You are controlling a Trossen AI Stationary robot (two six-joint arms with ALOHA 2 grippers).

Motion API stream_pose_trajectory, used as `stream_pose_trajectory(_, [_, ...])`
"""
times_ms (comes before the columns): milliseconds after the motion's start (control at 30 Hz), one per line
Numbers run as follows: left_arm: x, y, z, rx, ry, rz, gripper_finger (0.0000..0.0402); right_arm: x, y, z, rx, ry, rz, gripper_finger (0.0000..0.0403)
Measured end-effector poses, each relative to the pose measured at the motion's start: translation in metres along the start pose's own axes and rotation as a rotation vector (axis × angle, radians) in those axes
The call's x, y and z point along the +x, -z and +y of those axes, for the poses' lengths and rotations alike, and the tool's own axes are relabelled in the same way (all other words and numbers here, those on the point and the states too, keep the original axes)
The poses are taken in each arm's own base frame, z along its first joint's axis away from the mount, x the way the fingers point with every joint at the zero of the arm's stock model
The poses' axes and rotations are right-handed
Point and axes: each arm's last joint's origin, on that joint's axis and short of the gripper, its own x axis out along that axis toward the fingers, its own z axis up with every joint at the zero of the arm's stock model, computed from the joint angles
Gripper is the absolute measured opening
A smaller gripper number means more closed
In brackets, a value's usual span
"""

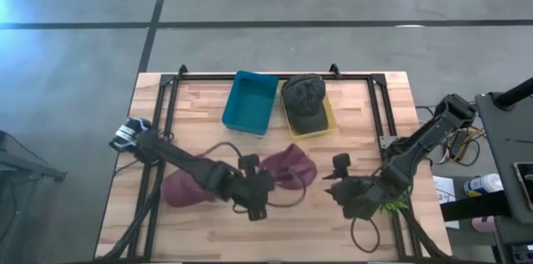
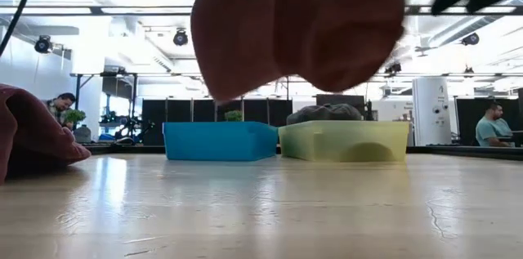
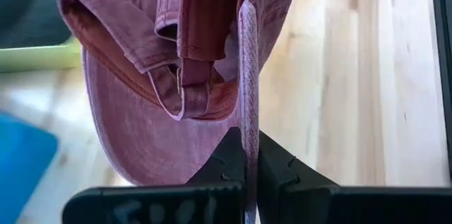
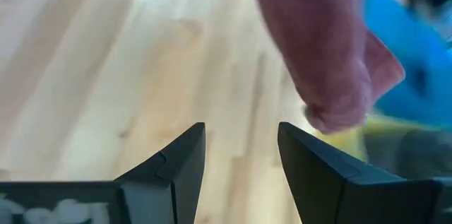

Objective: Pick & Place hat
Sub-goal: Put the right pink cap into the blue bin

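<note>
Maroon hat [image 3: 176, 75], its crown cut off in the low view, hangs pinched in the left gripper [image 3: 247, 155] above the worktop [image 1: 200, 222], while the right gripper [image 4: 240, 157] waits with jaws apart.

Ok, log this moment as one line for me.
left hand: shut on maroon hat, lifted | right hand: open, beside it | grey hat: in yellow bin | blue bin: no hat

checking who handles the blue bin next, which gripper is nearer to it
Left. The left gripper, shut on the maroon hat, sits just below the blue bin in the high view. The right gripper, open, is farther off, nearer the yellow bin.
</note>
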Motion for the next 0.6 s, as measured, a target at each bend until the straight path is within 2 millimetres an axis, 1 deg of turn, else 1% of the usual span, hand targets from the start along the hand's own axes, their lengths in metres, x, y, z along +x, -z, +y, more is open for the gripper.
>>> stream_pose_trajectory(100, [-0.014, 0.001, 0.012, -0.011, -0.011, -0.026, 0.0005, -0.003, -0.007, -0.005, -0.072, 0.047, -0.028, 0.0176])
stream_pose_trajectory(167, [-0.022, 0.006, 0.018, 0.010, -0.008, -0.027, 0.0005, -0.003, -0.012, -0.010, -0.087, 0.086, -0.038, 0.0176])
stream_pose_trajectory(333, [-0.039, 0.023, 0.036, 0.002, 0.000, -0.016, 0.0005, -0.004, -0.028, -0.030, -0.046, 0.153, -0.060, 0.0176])
stream_pose_trajectory(400, [-0.045, 0.028, 0.047, -0.046, -0.003, -0.028, 0.0005, -0.001, -0.033, -0.041, -0.028, 0.159, -0.055, 0.0176])
stream_pose_trajectory(500, [-0.052, 0.035, 0.066, -0.162, 0.003, -0.071, 0.0005, 0.007, -0.039, -0.057, 0.030, 0.147, -0.053, 0.0176])
stream_pose_trajectory(600, [-0.059, 0.040, 0.090, -0.302, 0.074, -0.155, 0.0005, 0.014, -0.043, -0.074, 0.142, 0.125, -0.063, 0.0176])
